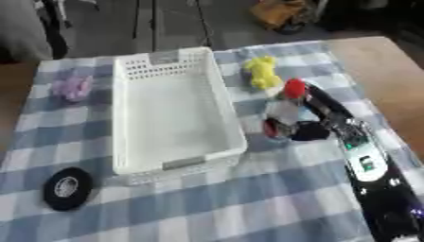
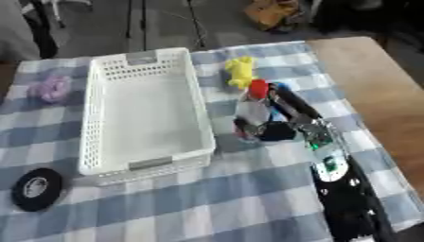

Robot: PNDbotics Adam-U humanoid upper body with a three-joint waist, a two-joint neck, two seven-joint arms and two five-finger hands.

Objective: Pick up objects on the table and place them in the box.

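Observation:
A white perforated box (image 1: 217, 90) stands in the middle of the checked cloth, with nothing in it. Right of it lies a pale, clear thing (image 1: 284, 111) with a red top (image 1: 294, 88) and a red part at its lower end. My right hand (image 1: 321, 105) comes in from the lower right, its dark fingers along the thing's right side and the thumb (image 1: 310, 131) curled under it. A yellow toy (image 1: 262, 72) lies just beyond. A purple fuzzy thing (image 1: 72, 87) sits left of the box, and a black tape roll (image 1: 67, 188) lies at the near left. My left hand shows in neither view.
The blue-and-white checked cloth (image 1: 248, 203) covers the table, with bare wood (image 1: 385, 80) on the right. My right forearm (image 1: 373, 175) crosses the near right corner. Chair legs and a brown bag stand on the floor beyond the far edge.

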